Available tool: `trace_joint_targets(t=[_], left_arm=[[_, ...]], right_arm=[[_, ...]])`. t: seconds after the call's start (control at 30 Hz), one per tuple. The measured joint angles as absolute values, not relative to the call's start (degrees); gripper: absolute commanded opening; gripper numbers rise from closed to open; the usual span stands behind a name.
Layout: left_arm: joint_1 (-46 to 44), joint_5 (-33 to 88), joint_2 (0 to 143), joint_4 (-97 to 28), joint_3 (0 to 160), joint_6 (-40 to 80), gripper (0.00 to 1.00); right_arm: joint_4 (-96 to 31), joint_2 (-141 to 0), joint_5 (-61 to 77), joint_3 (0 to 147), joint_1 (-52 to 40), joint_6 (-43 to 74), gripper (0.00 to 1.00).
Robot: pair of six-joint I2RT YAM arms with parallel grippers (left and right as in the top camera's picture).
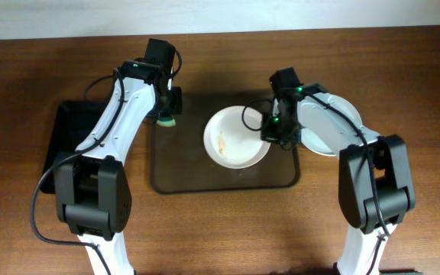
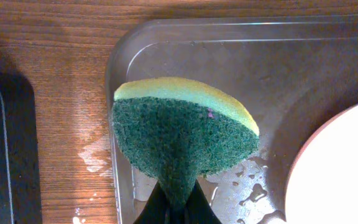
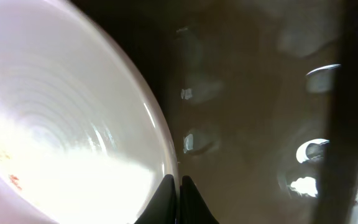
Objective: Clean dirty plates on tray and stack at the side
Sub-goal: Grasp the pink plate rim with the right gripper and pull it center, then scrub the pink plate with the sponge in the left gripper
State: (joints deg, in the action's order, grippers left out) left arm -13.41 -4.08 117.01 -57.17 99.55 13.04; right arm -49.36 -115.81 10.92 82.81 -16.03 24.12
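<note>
A white dirty plate with yellowish-brown smears lies on the dark brown tray. My right gripper is shut on its right rim; the right wrist view shows the fingers pinching the plate's edge over the wet tray. More white plates are stacked on the table to the right of the tray, partly hidden by the right arm. My left gripper is shut on a green and yellow sponge above the tray's far-left corner. The plate's edge shows at right.
A smaller glossy black tray lies left of the brown tray, under the left arm. Water drops lie on the brown tray's floor. Wooden table surrounds both trays.
</note>
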Motion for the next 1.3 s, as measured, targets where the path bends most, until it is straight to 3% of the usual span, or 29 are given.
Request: trace_joint_targets(t=[0.1, 0.13, 0.2, 0.27, 0.3, 0.4, 0.47, 0.67, 0.73, 0.83, 1.3], left_arm=[[-13.4, -2.5, 117.0, -57.2, 99.5, 13.0, 0.01], [-13.4, -2.3, 117.0, -57.2, 99.5, 13.0, 0.00], [-13.4, -0.4, 117.0, -57.2, 99.5, 13.0, 0.00], [-13.4, 2.4, 117.0, -57.1, 99.5, 13.0, 0.01], [-13.4, 3.3, 117.1, -56.8, 99.5, 13.0, 0.01], [-13.6, 5.7, 118.8, -56.8, 99.6, 13.0, 0.00], [-14.4, 6.8, 121.4, -57.5, 99.7, 13.0, 0.00], [-16.7, 7.5, 125.3, -58.5, 99.7, 11.7, 0.01], [-16.5, 7.3, 125.3, -58.5, 99.7, 11.6, 0.00], [-16.3, 7.1, 125.3, -59.0, 99.7, 11.6, 0.00], [-16.3, 7.1, 125.3, -58.4, 97.3, 11.6, 0.01]], right_arm=[[-48.1, -115.3, 11.6, 82.8, -20.3, 27.0, 0.04], [-47.3, -115.3, 11.7, 82.8, -21.9, 28.1, 0.14], [-45.9, -115.3, 12.1, 82.7, -23.7, 29.3, 0.15], [-44.6, -115.3, 12.9, 82.7, -23.7, 30.9, 0.34], [-44.0, -115.3, 13.5, 82.7, -23.7, 31.8, 0.34], [-41.2, -115.3, 13.7, 82.6, -23.4, 31.9, 0.09], [-39.8, -115.3, 14.0, 82.6, -23.2, 32.7, 0.04], [-38.8, -117.1, 14.5, 82.6, -22.7, 34.3, 0.05], [-38.4, -117.1, 14.5, 82.6, -22.3, 34.5, 0.17], [-38.5, -117.1, 14.6, 82.6, -22.2, 34.6, 0.24], [-39.1, -117.8, 14.0, 82.6, -22.3, 35.7, 0.25]])
